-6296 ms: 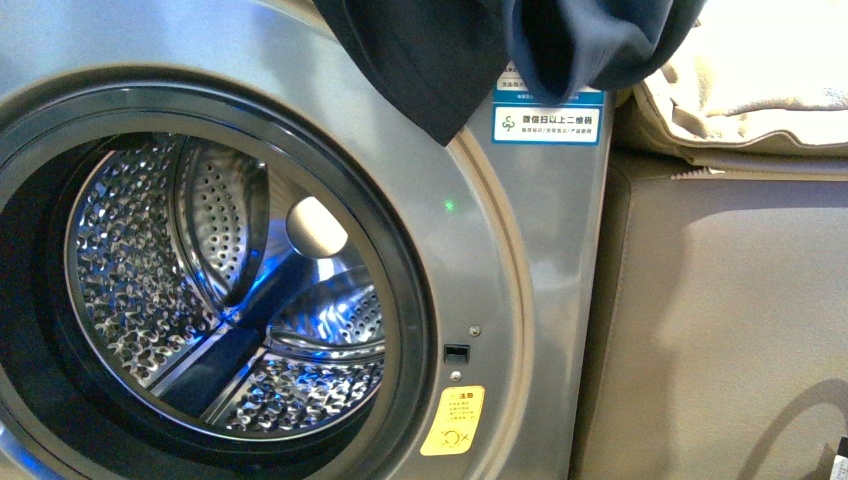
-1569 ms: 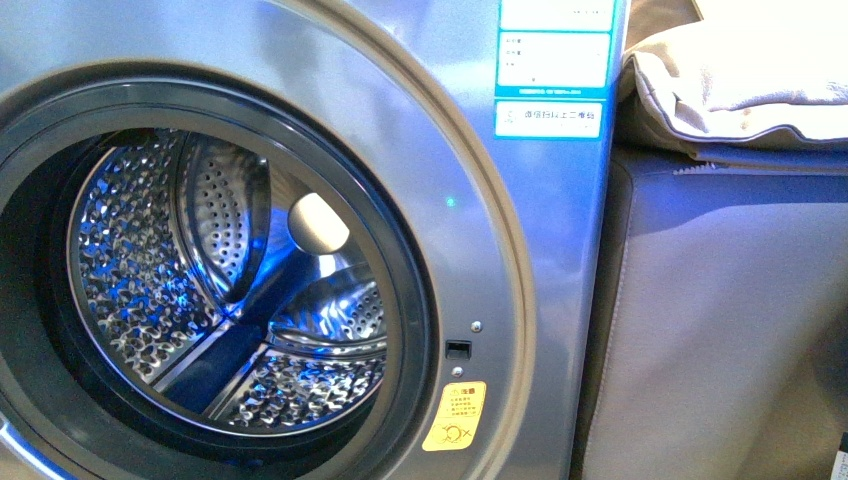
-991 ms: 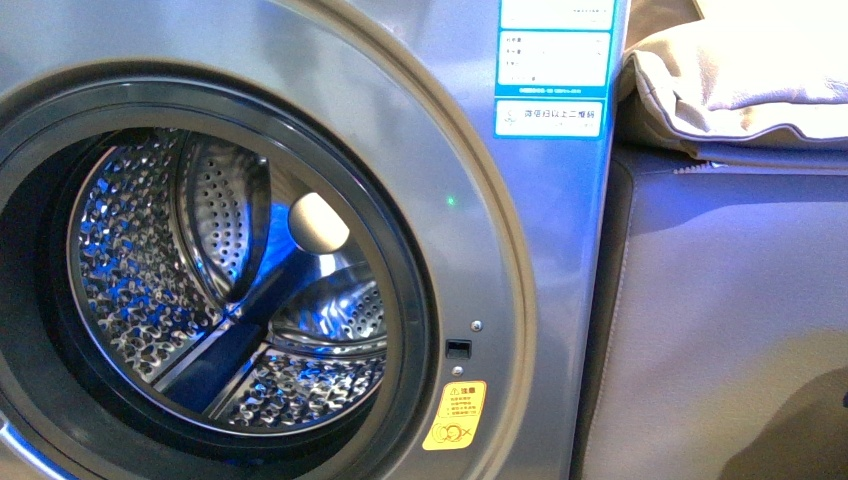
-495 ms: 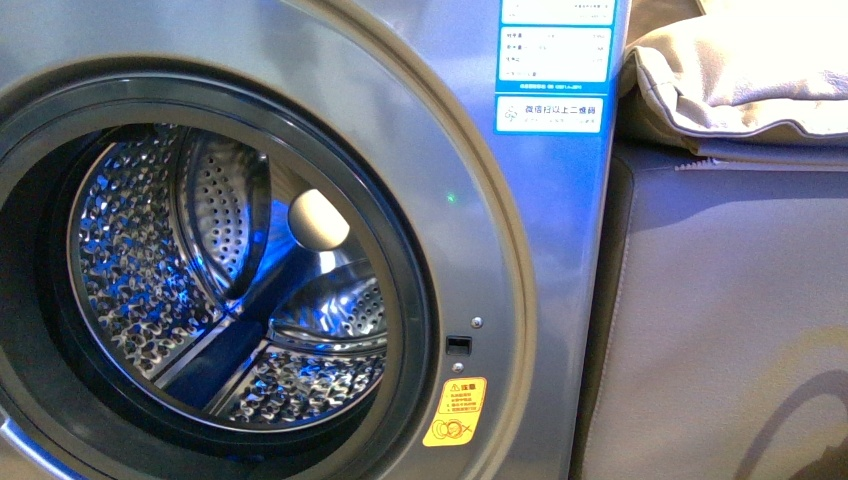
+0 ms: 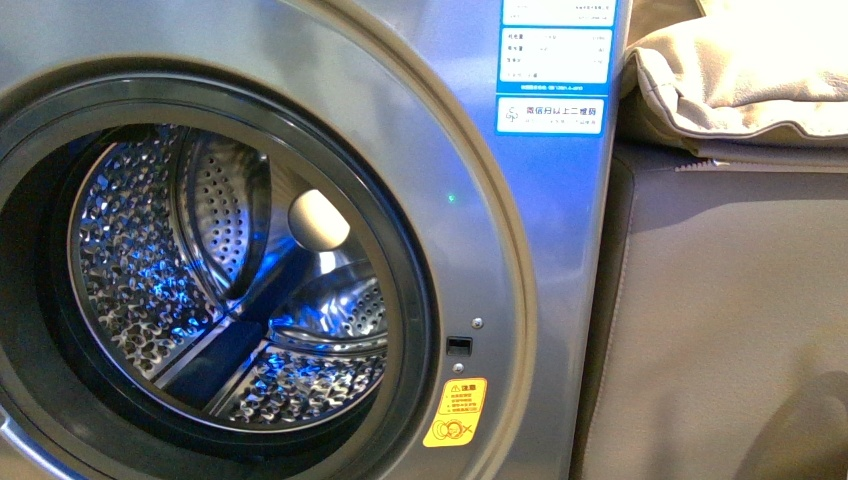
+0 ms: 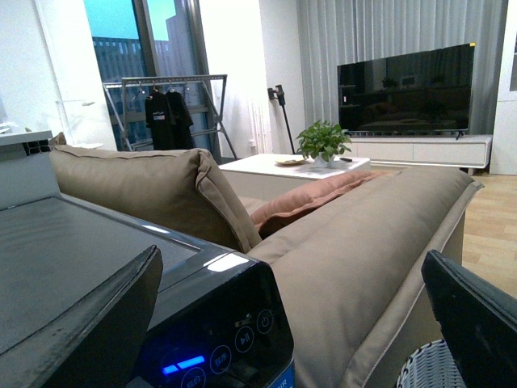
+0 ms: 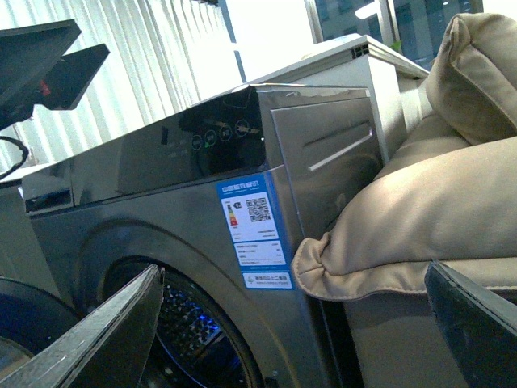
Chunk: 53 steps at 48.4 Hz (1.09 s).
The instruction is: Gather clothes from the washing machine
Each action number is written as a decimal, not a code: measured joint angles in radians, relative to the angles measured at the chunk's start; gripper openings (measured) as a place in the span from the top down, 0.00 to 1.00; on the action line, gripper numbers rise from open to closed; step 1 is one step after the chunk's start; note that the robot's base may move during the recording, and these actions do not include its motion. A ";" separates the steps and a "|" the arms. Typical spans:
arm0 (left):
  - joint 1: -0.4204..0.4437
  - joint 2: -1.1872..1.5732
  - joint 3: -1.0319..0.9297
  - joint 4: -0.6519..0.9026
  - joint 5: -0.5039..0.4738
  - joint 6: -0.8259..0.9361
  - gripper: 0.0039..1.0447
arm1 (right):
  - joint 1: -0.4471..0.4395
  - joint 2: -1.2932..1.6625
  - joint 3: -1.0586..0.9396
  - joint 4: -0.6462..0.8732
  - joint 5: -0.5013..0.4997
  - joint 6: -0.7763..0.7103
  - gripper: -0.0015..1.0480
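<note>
Fingers (image 6: 89, 323) spread on both arms; washing machine (image 5: 520, 250) drum (image 5: 230, 290) holds nothing.

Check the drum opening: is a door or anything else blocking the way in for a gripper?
Nothing visible blocks it. The washing machine porthole stands open, with the perforated drum exposed and no door across it. No clothes show in the part of the drum that is visible. Neither gripper appears in the front view; both wrist views show open jaws holding nothing.

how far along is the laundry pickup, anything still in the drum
Looks nearly done: the visible part of the washing machine drum holds no clothes. Left gripper and right gripper are open and hold nothing. Whether the clothes reached a basket isn't visible.
</note>
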 joint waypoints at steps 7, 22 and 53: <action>0.000 0.000 0.000 0.000 0.000 0.000 0.06 | 0.137 -0.063 -0.018 -0.058 0.132 -0.090 0.08; 0.000 0.000 0.000 0.000 0.000 0.000 0.06 | 0.397 -0.163 -0.133 -0.167 0.568 -0.381 0.13; -0.008 -0.010 0.068 -0.220 -0.537 -0.032 0.06 | 0.416 -0.346 -0.350 -0.502 0.800 -0.616 0.98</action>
